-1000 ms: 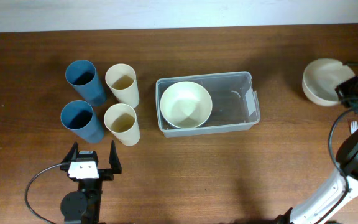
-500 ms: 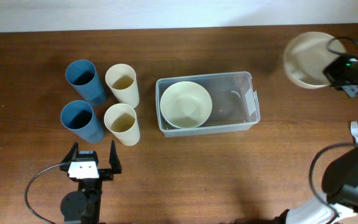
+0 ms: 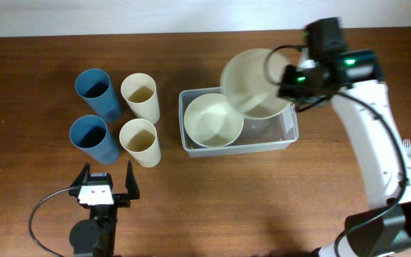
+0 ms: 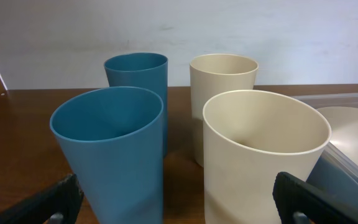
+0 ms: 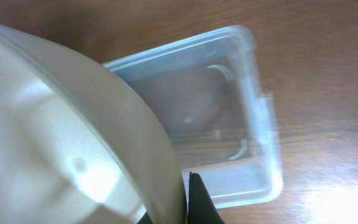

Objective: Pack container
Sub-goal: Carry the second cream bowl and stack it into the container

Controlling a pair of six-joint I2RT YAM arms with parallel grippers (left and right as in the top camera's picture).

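Likely light, stiff and slippery, the container [image 3: 262, 145] is best taken by its thick rim; right gripper [image 3: 289, 83] clamps its fingers on a cream bowl [image 3: 252, 78], left gripper [image 3: 107, 171] fingers apart.

Two blue plastic cups [image 3: 95, 93] [image 3: 93, 137] are placed farthest left, with two cream plastic cups [image 3: 140, 96] [image 3: 140, 141] just beside them, left of the clear rectangular plastic container [image 3: 241, 147]. One round cream bowl [image 3: 212, 123] is seated in its left end; a second cream bowl [image 3: 252, 87] is held above its right end.
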